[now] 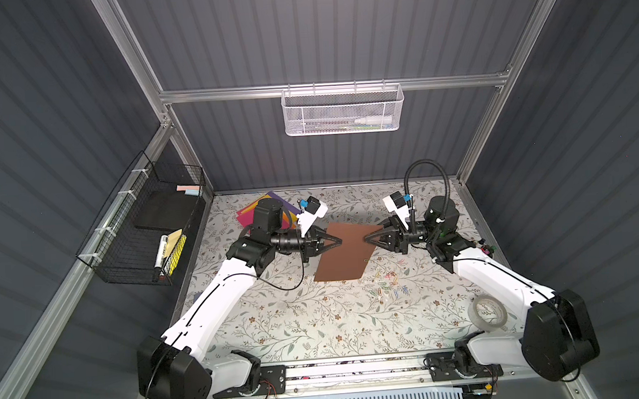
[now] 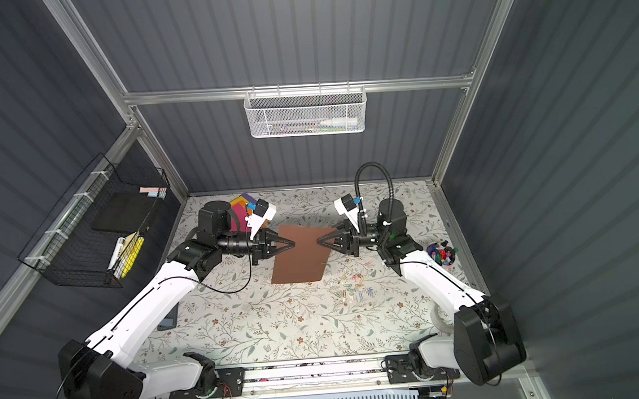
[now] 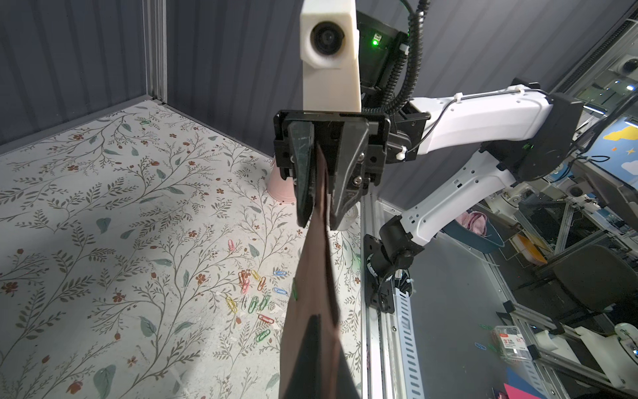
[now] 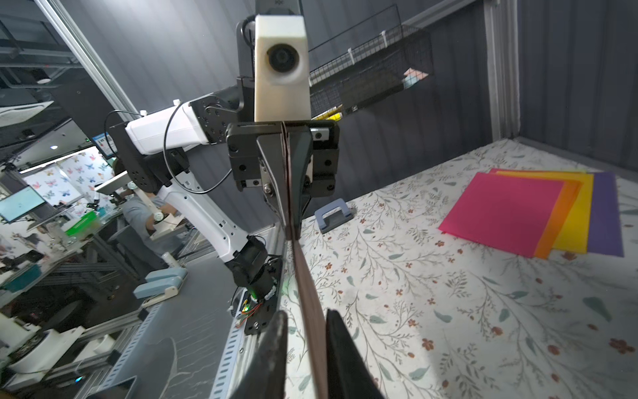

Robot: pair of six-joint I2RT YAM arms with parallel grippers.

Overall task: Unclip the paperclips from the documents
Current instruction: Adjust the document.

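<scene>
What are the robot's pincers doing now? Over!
Left pincer shut on brown paper. Right pincer at its opposite edge, closing on it. Green clip still on. Nothing blocking.

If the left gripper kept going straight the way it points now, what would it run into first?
Probably the right gripper: the left gripper points straight at it across the brown sheet only the left one pinches.

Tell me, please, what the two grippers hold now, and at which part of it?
Only the left one holds the brown sheet: the left gripper is shut on one side edge, the right gripper is still closing on the opposite side edge.
</scene>
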